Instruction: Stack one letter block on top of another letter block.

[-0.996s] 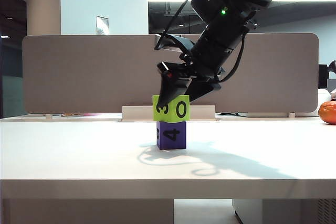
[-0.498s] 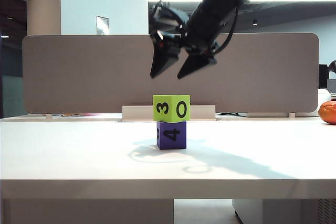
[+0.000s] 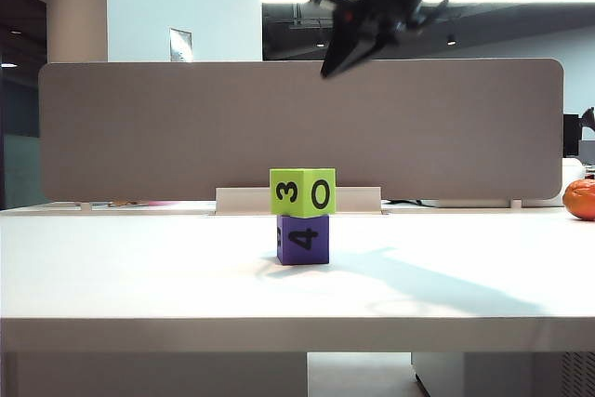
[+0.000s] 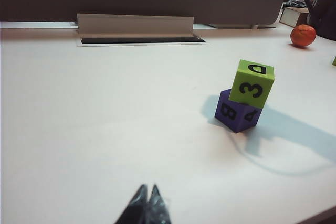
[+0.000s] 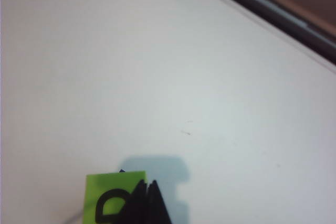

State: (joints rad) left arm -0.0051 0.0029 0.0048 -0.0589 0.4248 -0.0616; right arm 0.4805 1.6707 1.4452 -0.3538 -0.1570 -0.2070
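So in the exterior view the green block (image 3: 303, 192) is sitting square on top of the purple block (image 3: 304, 240), roughly mid-table (image 3: 139, 276), a bit toward the front edge. A second ago the right gripper (image 3: 346, 51) was wrapped around the green block with its jaws spread; now it's way up near the top of the shot, well clear of the stack, jaws pinched together and holding nothing. Looks to me like the stacking is done and the arm is just backing off. There's an orange fruit (image 3: 581, 199) over at the right edge of the table.

Left wrist view: same stack, green block (image 4: 252, 84) twisted a little relative to the purple block (image 4: 238, 112), seems stable though. The left gripper (image 4: 147, 205) hangs low over the near edge of the table, well apart from the blocks, tips together, empty.

Right wrist view: looking down, the closed tips of the right gripper (image 5: 147, 203) sit above the green block (image 5: 107, 198), not touching it as far as I can tell.
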